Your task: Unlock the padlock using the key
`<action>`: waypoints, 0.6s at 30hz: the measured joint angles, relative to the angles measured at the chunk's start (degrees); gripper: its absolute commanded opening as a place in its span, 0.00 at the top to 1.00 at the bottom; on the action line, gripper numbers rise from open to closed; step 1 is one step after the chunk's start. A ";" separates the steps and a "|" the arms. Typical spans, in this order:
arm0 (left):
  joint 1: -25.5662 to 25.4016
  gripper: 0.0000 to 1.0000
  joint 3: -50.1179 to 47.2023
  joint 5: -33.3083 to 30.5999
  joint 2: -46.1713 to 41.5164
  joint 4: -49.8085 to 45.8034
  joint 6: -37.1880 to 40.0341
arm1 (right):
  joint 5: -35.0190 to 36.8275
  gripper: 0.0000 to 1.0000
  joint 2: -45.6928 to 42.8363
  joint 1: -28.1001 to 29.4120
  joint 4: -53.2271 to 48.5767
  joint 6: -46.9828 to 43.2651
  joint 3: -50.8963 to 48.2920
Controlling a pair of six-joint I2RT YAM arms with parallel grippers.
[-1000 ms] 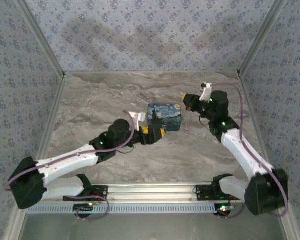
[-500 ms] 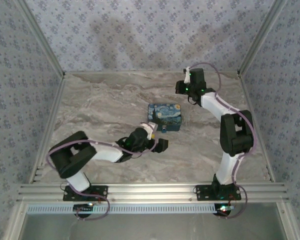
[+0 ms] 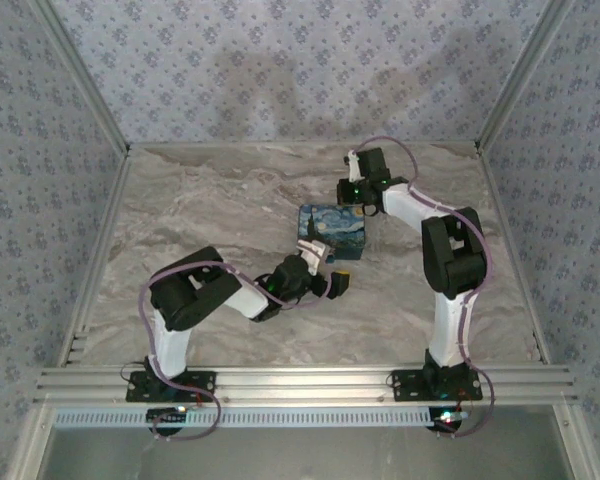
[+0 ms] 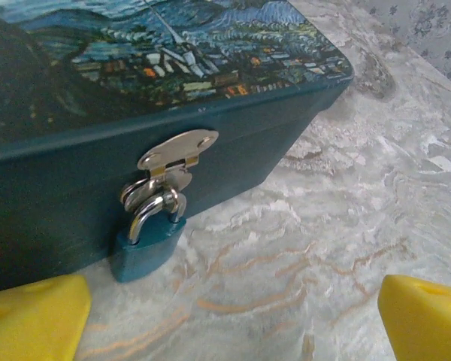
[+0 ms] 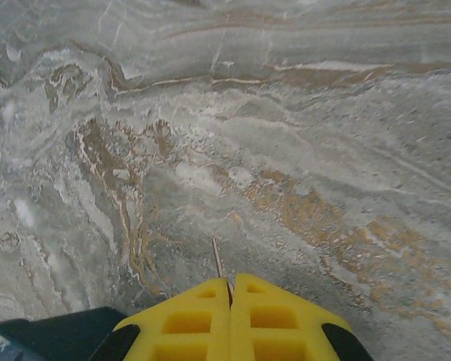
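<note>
left gripper (image 4: pixel 227 320) stands wide with nothing between its yellow fingertips (image 4: pixel 31 312); it sits low on the near side of the box (image 4: pixel 210 113), camera aimed at the padlock (image 4: pixel 146 247); probably parked there to take the lock body and steady it; padlock hangs by its silver shackle (image 4: pixel 155 210) through the hasp (image 4: pixel 179 149) on the box's front wall, blue body down by the table (image 4: pixel 323 226) and leaning toward the wall; it lies nearer one fingertip than the middle of the gap, so closing from here would likely catch it off-centre

right gripper (image 5: pixel 231 289) is pressed closed on a thin metal blade poking out between the tips, judged to be the key (image 5: pixel 218 262); gripped by the head with the blade forward, which suits a push into a keyhole; from above, the right gripper (image 3: pixel 350 190) hangs just past the far side of the box (image 3: pixel 332 230), opposite side from the lock, blade pointing at bare table; it would have to come round to the front wall

hard to read: keyhole not visible, likely on the lock's underside; cannot tell if the body actually touches the table; key head buried between the fingers, teeth too thin to make out; shackle looks seated but locked or not is unclear; from above the lock is too small to pick out beside the left gripper (image 3: pixel 335 283); box cut off at the left and top edges in the left wrist view; a dark box corner (image 5: pixel 45 331) sits at the bottom-left of the right wrist view
</note>
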 measured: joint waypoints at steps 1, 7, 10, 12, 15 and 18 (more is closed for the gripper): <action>0.17 0.04 0.61 0.22 0.66 0.52 0.07 | -0.09 1.00 0.17 0.17 -0.17 -0.15 -0.35; 1.77 0.11 1.84 4.26 3.56 5.07 -0.11 | 0.00 1.00 0.59 0.79 1.84 -0.57 -2.12; 2.58 0.12 1.84 6.62 4.37 7.08 -0.46 | 0.13 1.00 0.59 0.92 3.72 -0.57 -2.86; 2.97 0.12 1.90 8.26 4.72 7.96 -0.61 | 0.13 1.00 0.59 1.07 4.87 -0.70 -3.32; 3.50 0.17 2.64 11.37 5.57 8.98 -1.05 | 0.11 1.00 0.59 1.49 6.12 -0.76 -3.65; 4.20 0.23 3.15 15.15 7.21 12.11 -2.91 | 0.11 1.00 0.57 2.05 6.84 -0.79 -3.91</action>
